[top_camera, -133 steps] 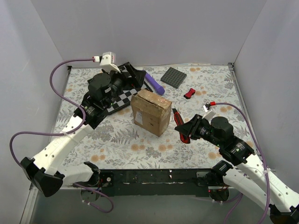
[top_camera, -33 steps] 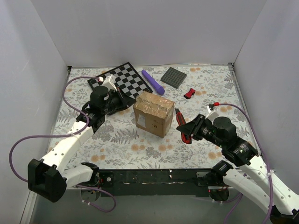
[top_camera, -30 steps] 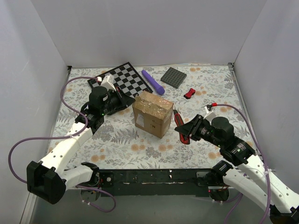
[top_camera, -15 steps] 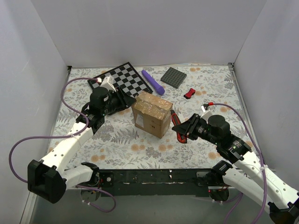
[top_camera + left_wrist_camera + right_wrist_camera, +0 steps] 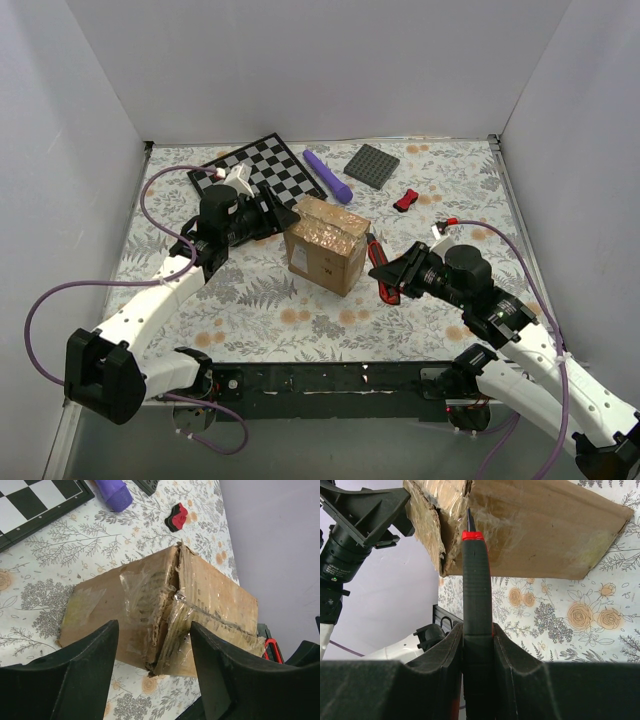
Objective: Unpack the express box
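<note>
The right gripper (image 5: 388, 282) grasps a knife (image 5: 476, 580), its blade at the express box (image 5: 323, 248) seam. The left gripper (image 5: 154, 630) beside the box is spread apart.

Taped express box (image 5: 165, 615) between spread fingers (image 5: 75, 675)

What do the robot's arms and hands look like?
The left arm and right arm have white links with black joints. The left hand and right hand are black, two broad fingers each. A purple cable loops to each wrist.
</note>
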Controlling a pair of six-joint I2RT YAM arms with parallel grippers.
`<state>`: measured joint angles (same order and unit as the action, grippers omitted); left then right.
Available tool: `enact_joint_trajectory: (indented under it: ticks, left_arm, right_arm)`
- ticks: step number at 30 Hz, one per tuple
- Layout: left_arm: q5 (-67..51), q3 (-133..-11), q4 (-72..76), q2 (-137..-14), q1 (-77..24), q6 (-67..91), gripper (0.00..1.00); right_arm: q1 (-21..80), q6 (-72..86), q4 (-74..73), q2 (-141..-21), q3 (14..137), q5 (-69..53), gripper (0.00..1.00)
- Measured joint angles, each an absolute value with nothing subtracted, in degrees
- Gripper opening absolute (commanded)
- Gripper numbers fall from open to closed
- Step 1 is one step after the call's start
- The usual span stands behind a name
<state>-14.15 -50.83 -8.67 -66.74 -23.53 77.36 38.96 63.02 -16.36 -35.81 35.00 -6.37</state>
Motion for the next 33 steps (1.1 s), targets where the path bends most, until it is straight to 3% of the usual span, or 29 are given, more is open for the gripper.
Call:
enact_joint_trajectory:
  ticks: [3,11,15,18,33]
  left_arm:
    - [-15.9,-50.6,-7.8,-67.1,-23.5,77.4,0.37]
    - [-17.1,-48.4,-4.4,-67.0,-23.4,78.0,0.27]
    - [-17.1,-48.1,-4.0,-66.8,-23.4,78.5,0.16]
    - [-16.8,-47.4,-3.4,-66.3,-23.3,78.9,0.00]
    - [-10.4,-44.9,-1.7,-63.7,-25.1,84.0,0.00]
  right_arm:
    - [38.6,63.1,-16.0,-36.1,35.0,-6.5,0.01]
    - [38.2,64.2,-14.6,-36.9,34.7,-7.6,0.01]
    - [38.0,64.8,-14.1,-37.4,34.7,-8.4,0.01]
    - [37.9,65.3,-13.5,-37.9,34.7,-9.4,0.01]
    - [37.8,70.4,-8.0,-41.2,32.9,-17.9,0.01]
